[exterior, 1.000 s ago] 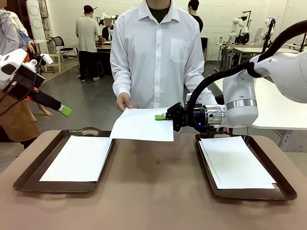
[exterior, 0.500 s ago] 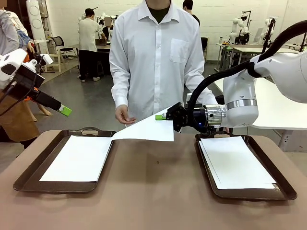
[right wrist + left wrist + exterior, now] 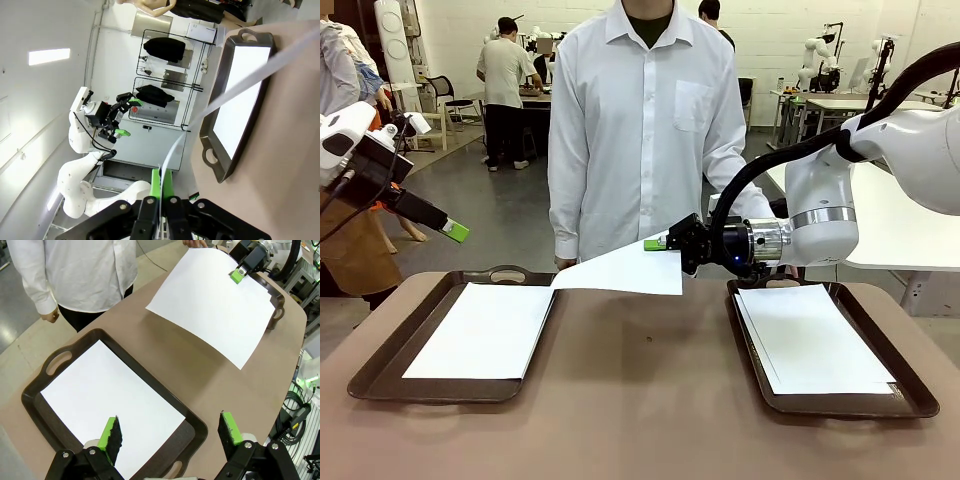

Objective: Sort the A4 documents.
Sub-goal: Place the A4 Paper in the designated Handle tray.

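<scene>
My right gripper [image 3: 656, 243] is shut on the edge of a white A4 sheet [image 3: 620, 272], which hangs over the table's middle with its left end drooping toward the left tray. The left wrist view shows that sheet [image 3: 210, 305] pinched by the right gripper [image 3: 240, 274]. In the right wrist view the sheet [image 3: 240, 85] runs edge-on from the shut right gripper [image 3: 162, 186]. Another sheet [image 3: 480, 330] lies in the left tray [image 3: 380, 370], and a stack of sheets [image 3: 810, 335] in the right tray [image 3: 910, 385]. My left gripper [image 3: 455, 232] hangs open, high at the left, above the left tray's sheet [image 3: 110, 405].
A person in a white shirt [image 3: 640, 120] stands at the far edge, a hand [image 3: 565, 263] lowered beside the body. The brown table [image 3: 640, 400] is bare between the two trays. White tables stand behind on the right.
The person's hand has let go of the sheet and dropped to the side. The sheet's left end has sagged. Both arms stay where they were.
</scene>
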You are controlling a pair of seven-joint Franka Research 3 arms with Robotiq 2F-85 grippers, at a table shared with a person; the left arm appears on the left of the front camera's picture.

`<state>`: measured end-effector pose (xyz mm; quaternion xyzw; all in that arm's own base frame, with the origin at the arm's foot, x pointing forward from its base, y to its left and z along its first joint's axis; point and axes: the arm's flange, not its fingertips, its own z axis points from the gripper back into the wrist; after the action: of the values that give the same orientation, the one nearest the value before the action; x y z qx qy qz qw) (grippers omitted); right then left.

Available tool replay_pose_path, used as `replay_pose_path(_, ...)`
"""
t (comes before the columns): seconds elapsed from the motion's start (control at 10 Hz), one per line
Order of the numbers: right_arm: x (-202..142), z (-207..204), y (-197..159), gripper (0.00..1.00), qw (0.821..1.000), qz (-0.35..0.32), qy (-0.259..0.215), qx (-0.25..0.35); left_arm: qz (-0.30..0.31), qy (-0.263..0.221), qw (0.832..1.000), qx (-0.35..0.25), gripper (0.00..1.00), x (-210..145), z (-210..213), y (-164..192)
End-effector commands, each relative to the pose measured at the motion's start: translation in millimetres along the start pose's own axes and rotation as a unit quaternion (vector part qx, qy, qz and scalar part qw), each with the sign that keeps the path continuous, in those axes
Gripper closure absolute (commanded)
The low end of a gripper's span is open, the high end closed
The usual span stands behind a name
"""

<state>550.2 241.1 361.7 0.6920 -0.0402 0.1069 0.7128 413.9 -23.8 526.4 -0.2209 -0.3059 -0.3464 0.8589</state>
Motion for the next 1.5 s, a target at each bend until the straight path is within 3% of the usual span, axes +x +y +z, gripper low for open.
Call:
replay_pose_path(0.0,0.4,-0.3,0.4,1.00,1.000,0.002,-0.002,-0.004,-0.004,0.002,1.000,0.000,0.00,-0.8,0.4,0.7)
replay_pose_path(0.6,0.0,0.0,0.0,0.99,1.000,0.000,0.000,0.000,-0.004,0.002,1.000,0.000,0.00,-0.8,0.4,0.7)
replay_pose_path(0.9,-18.7,45.1,29.5,0.99,0.999,0.038,0.026,-0.024,-0.004,0.002,1.000,0.000,0.00,-0.8,0.4,0.7)
replay_pose_path(1.4,-21.2,144.1,66.5,0.99,0.991,0.105,0.062,-0.053,-0.004,0.002,1.000,0.000,0.00,-0.8,0.4,0.7)
